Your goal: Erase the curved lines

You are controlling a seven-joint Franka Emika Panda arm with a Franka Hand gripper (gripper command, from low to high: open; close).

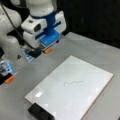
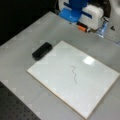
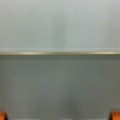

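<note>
The curve lines (image 1: pixel 73 83) are one thin dark squiggle near the middle of the white board (image 1: pixel 87 72); in both front views it shows whole (image 2: pixel 74 74) on the board (image 2: pixel 57 72). My gripper (image 1: pixel 49 45) hangs off the board, over the grey table beyond a long edge (image 2: pixel 100 35). In the wrist view its orange fingertips (image 3: pixel 115 116) sit in the bottom corners, far apart, so my gripper (image 3: pixel 60 117) is open and holds nothing. A black block-shaped eraser (image 1: pixel 40 112) lies at the board's corner (image 2: pixel 42 50), far from the gripper.
The grey table (image 1: pixel 82 47) surrounds the board on all sides. The wrist view shows the board's edge (image 3: pixel 60 53) as a line across the middle, with table below it. A dark perforated surface (image 2: pixel 12 107) lies at a front view's bottom left.
</note>
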